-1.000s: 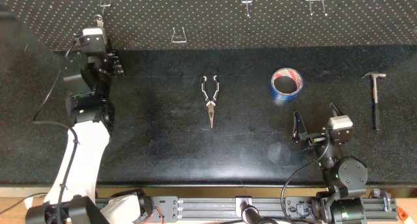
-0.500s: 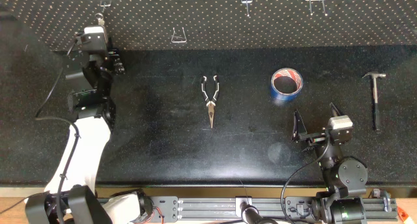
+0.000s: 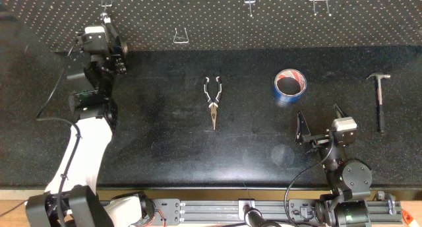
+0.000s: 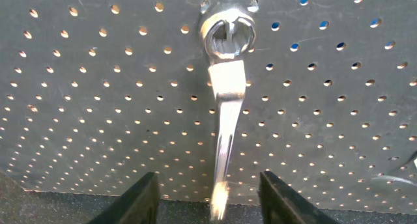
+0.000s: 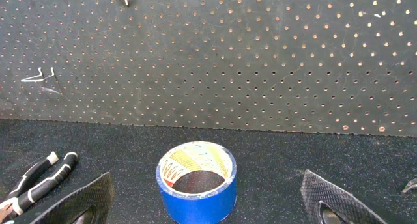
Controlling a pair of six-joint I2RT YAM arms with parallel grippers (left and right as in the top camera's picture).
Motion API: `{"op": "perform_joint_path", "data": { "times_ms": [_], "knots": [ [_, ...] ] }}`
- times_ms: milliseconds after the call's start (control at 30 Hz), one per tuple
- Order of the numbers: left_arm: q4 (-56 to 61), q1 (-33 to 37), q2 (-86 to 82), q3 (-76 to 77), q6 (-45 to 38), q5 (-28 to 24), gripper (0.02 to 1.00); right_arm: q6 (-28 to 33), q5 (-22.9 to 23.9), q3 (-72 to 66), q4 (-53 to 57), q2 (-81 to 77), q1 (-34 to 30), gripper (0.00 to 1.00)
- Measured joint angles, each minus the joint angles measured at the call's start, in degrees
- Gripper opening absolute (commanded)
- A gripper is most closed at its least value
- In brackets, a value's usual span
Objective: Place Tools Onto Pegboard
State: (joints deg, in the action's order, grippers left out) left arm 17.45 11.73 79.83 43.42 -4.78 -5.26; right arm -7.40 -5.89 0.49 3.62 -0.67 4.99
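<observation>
A silver wrench [image 4: 223, 107] hangs by its ring end from a hook on the pegboard [image 4: 98, 87]. My left gripper [image 4: 212, 199] is open, one finger on each side of the wrench's lower end without closing on it. From above, the left gripper [image 3: 109, 37] sits at the foot of the pegboard at the far left. The pliers [image 3: 212, 100], blue tape roll [image 3: 290, 84] and hammer [image 3: 380, 101] lie on the black table. My right gripper [image 3: 321, 123] is open and empty, a little short of the tape roll [image 5: 195, 180].
Empty hooks stick out of the pegboard: a wire loop [image 3: 181, 37], one at the centre [image 3: 249, 2] and one at the right [image 3: 320, 2]. The pliers' handles [image 5: 39, 175] lie off to the side of the right gripper. Bare table lies between the tools.
The left gripper has shifted slightly up and right, closer to the pegboard around the hanging wrench. The right arm and the tools on the table have not moved.
</observation>
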Motion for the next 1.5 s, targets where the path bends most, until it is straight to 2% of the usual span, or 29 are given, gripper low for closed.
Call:
{"op": "perform_joint_path", "data": {
  "times_ms": [33,233,667,800,867,967,1067,1367,1500],
  "knots": [
    [0.02,0.0,0.0,0.0,0.2,0.11,0.996,0.0,0.02,0.0,0.0,0.0,0.0,0.943],
    [-1.75,0.0,-0.11,0.02,0.13,0.17,0.998,0.0,0.02,0.0,0.0,0.0,0.0,0.943],
    [-31.65,0.0,-19.26,0.2,0.13,4.76,0.996,0.0,0.02,0.0,0.0,0.0,0.0,0.943],
    [-38.23,0.0,-26.45,0.22,0.11,9.07,0.996,0.0,0.02,0.0,0.0,0.0,0.0,0.943],
    [-45.11,0.0,-33.27,0.2,0.11,14.95,0.998,0.0,0.02,0.0,0.0,0.0,0.0,0.943],
    [-49.2,0.0,-41.81,0.22,0.13,18.95,0.996,0.0,0.02,0.0,0.02,0.0,0.0,0.943],
    [-51.91,0.0,-46.14,0.22,0.22,18.14,0.996,0.0,0.02,0.0,0.02,0.0,0.0,0.945],
    [-59.25,-1.14,-44.89,0.2,5.86,13.11,0.996,0.0,0.02,0.0,0.02,0.0,0.0,0.943],
    [-59.84,-14.38,-43.6,0.22,13.4,13.94,0.996,0.0,0.02,0.0,0.02,0.0,0.0,0.943]
  ]
}}
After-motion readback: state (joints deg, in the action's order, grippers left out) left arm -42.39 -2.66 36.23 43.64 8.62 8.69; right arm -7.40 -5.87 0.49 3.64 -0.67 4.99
